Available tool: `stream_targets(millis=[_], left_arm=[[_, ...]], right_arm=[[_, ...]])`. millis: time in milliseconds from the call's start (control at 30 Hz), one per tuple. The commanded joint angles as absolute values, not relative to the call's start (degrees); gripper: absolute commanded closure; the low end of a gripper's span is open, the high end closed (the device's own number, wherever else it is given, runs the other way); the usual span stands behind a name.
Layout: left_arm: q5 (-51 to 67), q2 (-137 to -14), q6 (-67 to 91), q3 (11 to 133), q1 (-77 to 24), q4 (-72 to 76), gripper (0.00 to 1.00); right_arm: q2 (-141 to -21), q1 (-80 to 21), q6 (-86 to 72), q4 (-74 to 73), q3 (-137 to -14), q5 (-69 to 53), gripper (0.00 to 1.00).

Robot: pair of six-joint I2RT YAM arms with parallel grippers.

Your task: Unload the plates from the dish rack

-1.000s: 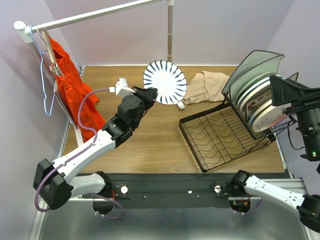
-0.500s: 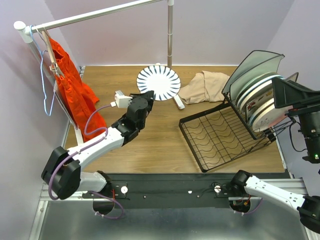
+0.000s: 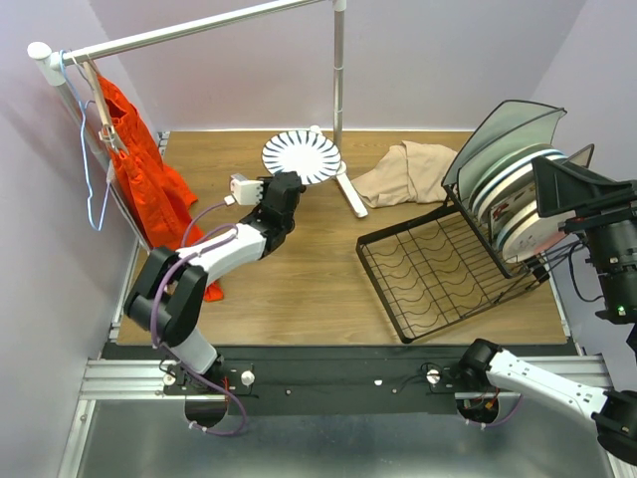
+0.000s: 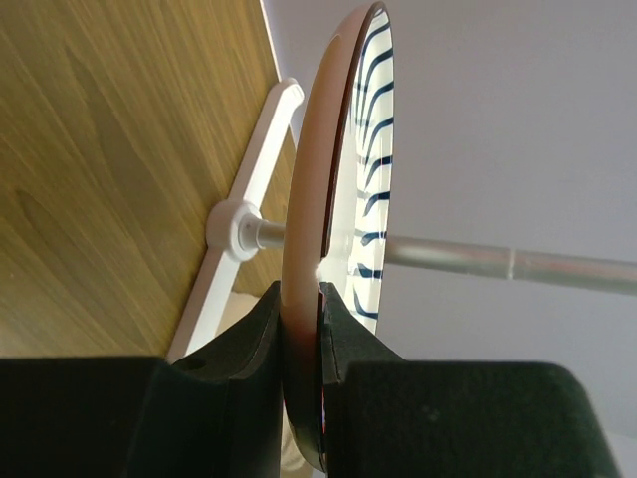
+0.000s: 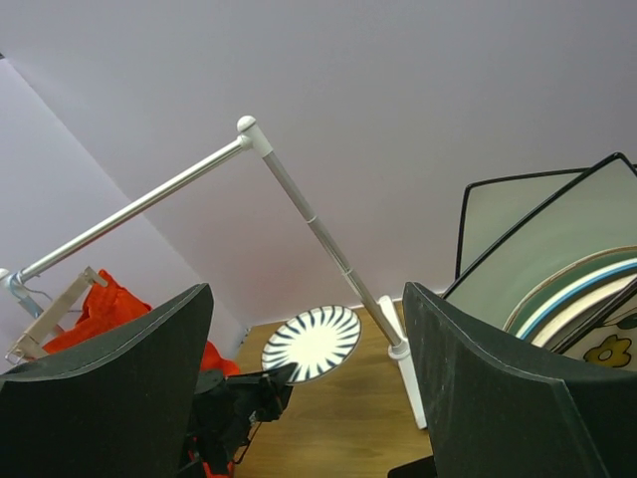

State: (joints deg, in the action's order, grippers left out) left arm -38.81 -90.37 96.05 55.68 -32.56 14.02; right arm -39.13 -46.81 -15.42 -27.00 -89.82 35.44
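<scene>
Wooden table [image 3: 299, 279] noted, with a white clothes rail [image 3: 338, 70] standing at its far edge. An orange-red garment [image 3: 139, 189] is hung from the rail at the left.

The black wire dish rack [image 3: 435, 267] is set at the right of the table, its flat tray base towards the middle and its upright section at the far right. Several plates [image 3: 513, 204] are stood on edge in that upright section. A beige cloth [image 3: 408, 171] is heaped just beyond the rack.

The white plate with dark stripes [image 3: 300, 157] is out of the rack, at the far middle of the table beside the rail's foot. Contact with the table cannot be told.

The left gripper [image 4: 299, 299] is clamped on this plate's near rim, one finger on each face.

The right gripper [image 5: 309, 388] is held wide apart, nothing between its fingers, close by the racked plates.
</scene>
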Motion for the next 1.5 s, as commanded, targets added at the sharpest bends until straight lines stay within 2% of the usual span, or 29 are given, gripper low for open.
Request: stream_targets(millis=[0,167,833,1000,1333,1433,1467], left_arm=[[-39.6,-94.5,96.4,62.4,-30.0,22.8,1.00],[-35.7,-101.1,94.7,65.1,-27.0,26.4,1.00],[-34.4,-114.1,85.0,72.6,-21.3,31.9,1.00],[-32.0,-117.4,82.9,74.8,-20.2,33.4,0.91],[-30.9,-120.0,81.7,74.4,-19.3,33.5,0.84],[-28.9,-121.0,81.4,74.9,-18.9,32.8,0.74],[-28.6,-121.2,81.1,75.0,-18.6,32.2,0.59]], right_arm=[[-37.4,-47.0,-14.9,-27.1,-88.8,34.5,0.14],[-36.0,-47.0,-14.9,-27.1,-86.5,35.2,0.14],[-35.7,-47.0,-14.1,-27.0,-85.0,35.6,0.14],[-35.7,-47.0,-14.1,-26.9,-84.5,35.8,0.14],[-35.6,-47.1,-14.1,-26.8,-84.3,35.7,0.14],[-35.5,-47.0,-14.0,-26.7,-84.2,35.9,0.14],[-35.5,-47.0,-14.1,-26.7,-84.2,35.9,0.14]])
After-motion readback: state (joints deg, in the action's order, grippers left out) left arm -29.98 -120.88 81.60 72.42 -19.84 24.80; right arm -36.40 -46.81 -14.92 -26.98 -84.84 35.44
